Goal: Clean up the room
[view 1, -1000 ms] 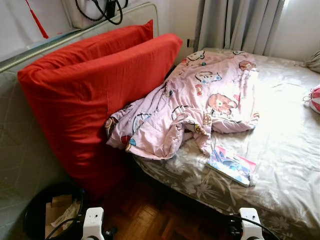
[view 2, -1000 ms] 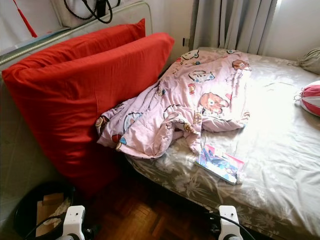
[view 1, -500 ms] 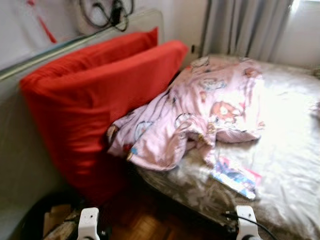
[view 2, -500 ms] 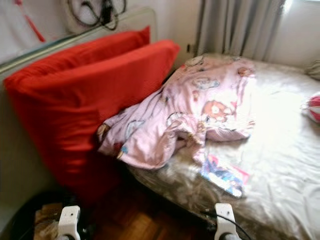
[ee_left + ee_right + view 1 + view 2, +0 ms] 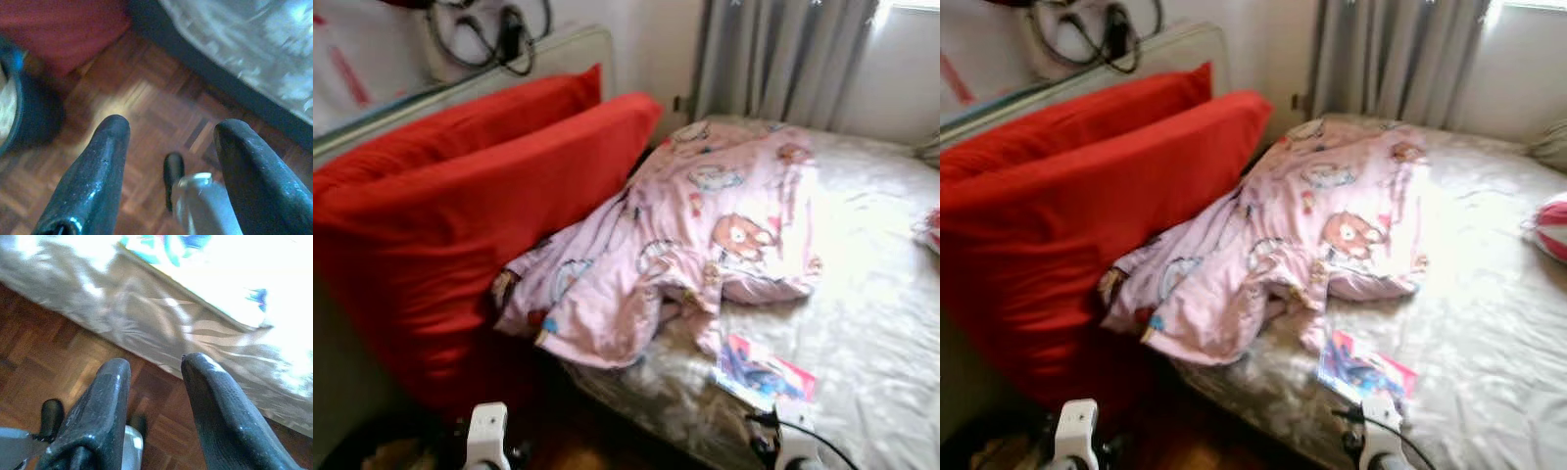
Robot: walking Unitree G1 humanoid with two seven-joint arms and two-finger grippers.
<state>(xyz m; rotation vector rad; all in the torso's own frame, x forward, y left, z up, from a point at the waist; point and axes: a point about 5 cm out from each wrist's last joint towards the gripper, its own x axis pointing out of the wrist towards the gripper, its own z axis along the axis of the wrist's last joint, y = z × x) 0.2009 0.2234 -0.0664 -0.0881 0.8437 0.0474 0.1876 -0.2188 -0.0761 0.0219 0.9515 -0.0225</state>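
Observation:
A crumpled pink cartoon-print quilt [image 5: 705, 215] lies across the near corner of the bed [image 5: 871, 323], one end hanging against two big red pillows [image 5: 480, 215] that lean on the headboard. A colourful book [image 5: 759, 367] rests on the sheet near the bed's front edge, just above my right arm [image 5: 793, 446]. My left arm [image 5: 487, 431] hangs low by the pillows. In the wrist views my left gripper [image 5: 171, 132] and right gripper [image 5: 155, 364] are both open over the wooden floor [image 5: 146, 98], nothing between their fingers. The book's edge [image 5: 166, 242] shows beyond the right fingers.
A dark round bin [image 5: 29, 117] stands on the floor by the red pillows. Grey curtains [image 5: 773, 59] hang behind the bed. A red-and-white striped object [image 5: 1552, 225] lies at the bed's far right. Black bag straps hang above the headboard.
The whole picture has shifted and blurred, so the camera has moved nearer the bed. The bin has slipped partly out at the lower left. Quilt, pillows and book lie as before.

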